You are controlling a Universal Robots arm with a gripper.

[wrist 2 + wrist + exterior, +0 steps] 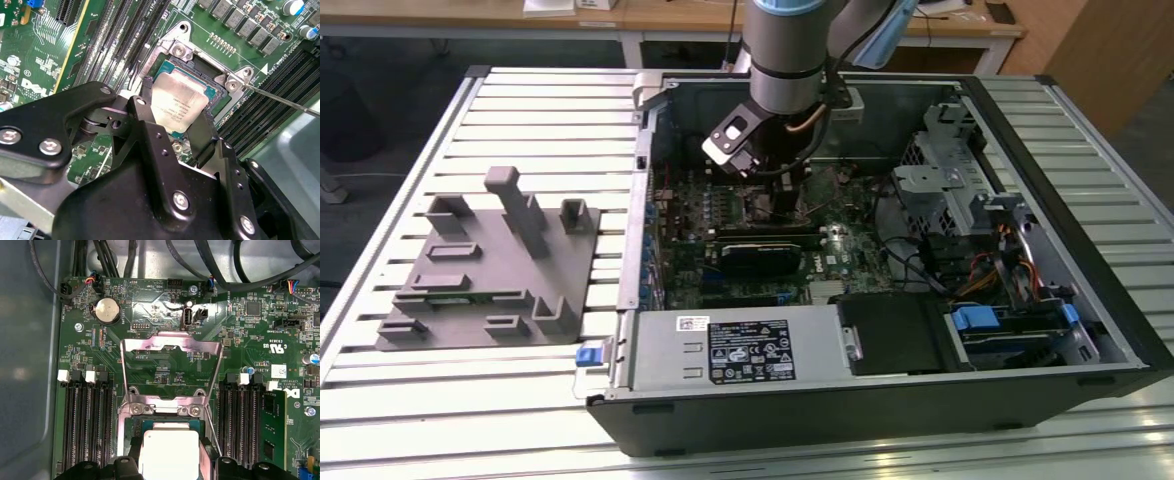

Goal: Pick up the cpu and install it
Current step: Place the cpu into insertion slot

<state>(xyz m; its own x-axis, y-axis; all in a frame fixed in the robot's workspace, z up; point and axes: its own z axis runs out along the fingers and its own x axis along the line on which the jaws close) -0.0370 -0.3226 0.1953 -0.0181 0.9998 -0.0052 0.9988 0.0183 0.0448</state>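
Pinches the cpu (180,102) by two opposite edges between the fingers (141,112) of the gripper (175,117), leaving its pale top bare. Holds it right under the gripper, squared over the open socket (180,50), probably for a flat seat, with the load plate (170,342) hinged up beyond the fingertips.

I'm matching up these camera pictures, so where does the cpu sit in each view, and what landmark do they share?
Exterior view: the gripper reaches down to the motherboard, covering the cpu's spot.
Second wrist view: the cpu sits mid-picture, clamped in the gripper, over the socket frame.
First wrist view: the cpu sits at the bottom centre, over the socket frame.
Shared landmark: the socket frame, in both wrist views.
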